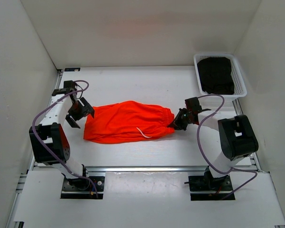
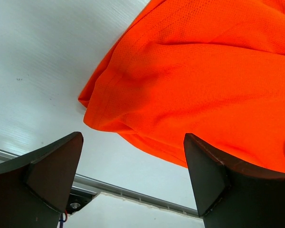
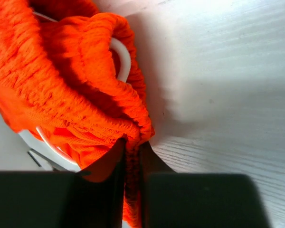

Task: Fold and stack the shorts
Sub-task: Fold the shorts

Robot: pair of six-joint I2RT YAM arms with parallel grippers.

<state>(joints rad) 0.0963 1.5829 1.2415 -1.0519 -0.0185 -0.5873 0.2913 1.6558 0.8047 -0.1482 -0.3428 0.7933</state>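
- The shorts [image 1: 126, 122] lie bunched across the middle of the table [image 1: 133, 80]. In the top view the gathered waistband [image 3: 85, 90] points to 3 o'clock and the leg hems to 9 o'clock.
- The right gripper [image 1: 175, 125] is pressed together on the waistband's end. In its wrist view the fingers [image 3: 156, 190] pinch a ridge of ruched elastic with almost no gap.
- The left gripper [image 2: 133, 168] is spread wide and holds nothing. It hangs just off the hem corner at 9 o'clock, with the cloth lying at 1 to 2 o'clock of its own view.
- We judge the fabric thin, light and limp, a fine mesh that drapes and wrinkles freely. It will sag between two holds and will not keep a crease unless laid flat.
- The waistband is the thickest, grippiest part and looks the surest place to hold. The single-layer hem may slip, so we would take a doubled edge or a seam at the corner.
- The white drawstring [image 1: 143, 132] trails loose at 6 o'clock of the waistband and could snag or get pinched in a fold.
- A white basket [image 1: 242, 88] with something dark in it stands at 2 o'clock, well apart from the shorts.
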